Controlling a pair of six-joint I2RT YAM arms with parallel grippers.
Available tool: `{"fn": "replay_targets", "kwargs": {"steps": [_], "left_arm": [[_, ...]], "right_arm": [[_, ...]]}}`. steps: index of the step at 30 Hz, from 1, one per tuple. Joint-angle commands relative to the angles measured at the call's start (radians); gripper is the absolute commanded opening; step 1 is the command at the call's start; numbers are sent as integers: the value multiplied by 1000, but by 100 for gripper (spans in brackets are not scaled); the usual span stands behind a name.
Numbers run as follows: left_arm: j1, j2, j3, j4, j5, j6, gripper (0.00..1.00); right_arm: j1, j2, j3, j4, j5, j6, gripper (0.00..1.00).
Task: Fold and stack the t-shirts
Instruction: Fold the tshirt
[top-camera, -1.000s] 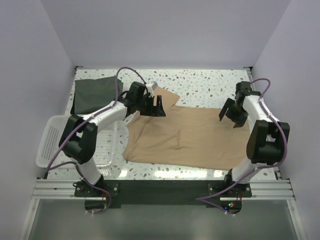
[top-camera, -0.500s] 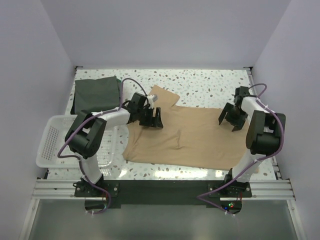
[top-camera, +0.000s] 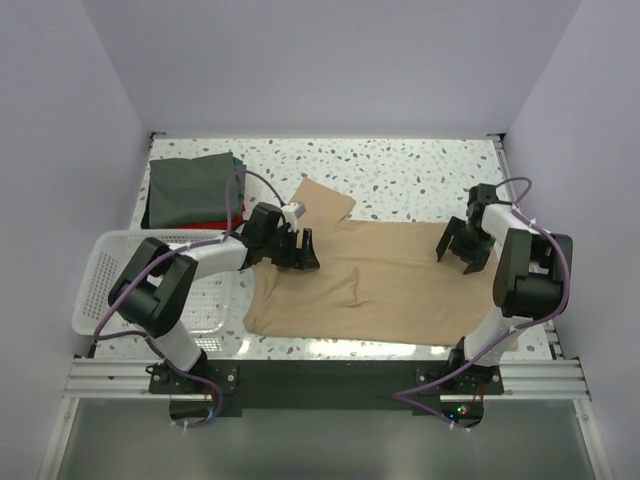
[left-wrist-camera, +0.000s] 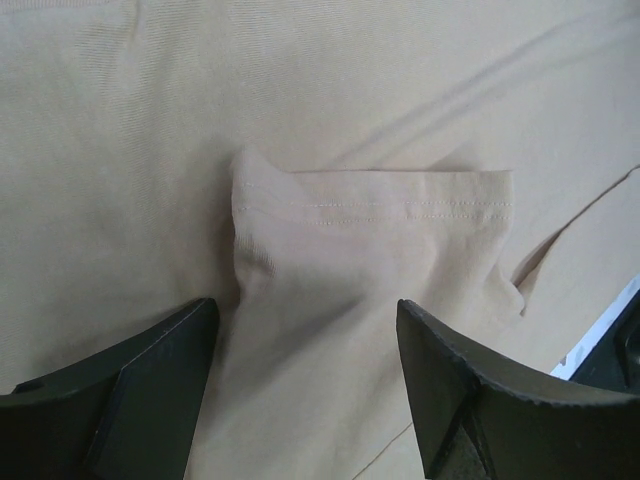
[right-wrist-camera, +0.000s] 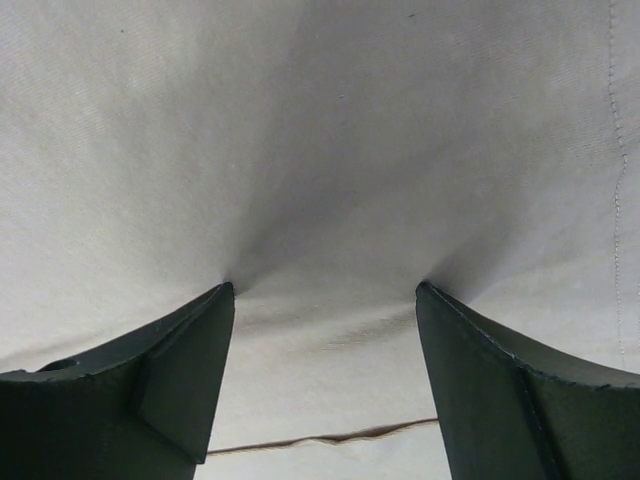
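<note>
Left claw (top-camera: 298, 256), wide open, straddled a folded sleeve (left-wrist-camera: 370, 230) of the tan shirt (top-camera: 400, 280) on the desk (top-camera: 420, 170). Right claw (top-camera: 458, 252), also open, pressed the shirt's opposite end.

A white plastic mesh basket (top-camera: 96, 285) sits at the left edge of the frame on a speckled terrazzo table (top-camera: 420, 165), above an aluminium rail (top-camera: 110, 376) along the bottom.

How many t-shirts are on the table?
3: tan t-shirt spread centrally; dark green t-shirt folded far-left; red t-shirt, only an edge, under it. Others may be hidden.
</note>
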Motion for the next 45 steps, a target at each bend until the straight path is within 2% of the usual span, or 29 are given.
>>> {"fn": "replay_targets", "kwargs": {"steps": [1,7,12,23,31,35,42,45], "left_arm": [[-9,-29,-83,-80,-25,-34,77],[-11,-66,-70,-102,-34,-40,77],[-11,-50,65,-165,-37,-11,77],[14,150,424,-237,-20,21,78],[88,254,547,-193,-5,-19,77],[121,300,621,-193,3,-28,77],[137,374,714,-227,-2,-16,77],[144,392,737,-236,-7,-11,77]], "right_arm": [[-6,-12,-36,-24,4,-8,77],[-6,-39,-16,-44,-19,-2,77],[-10,-55,74,-81,-16,9,78],[-110,19,242,-56,-20,-14,78],[-171,125,321,28,-10,-59,77],[-173,189,369,73,-5,-65,68],[-179,278,466,111,18,-70,65],[-185,321,502,97,13,-76,60]]}}
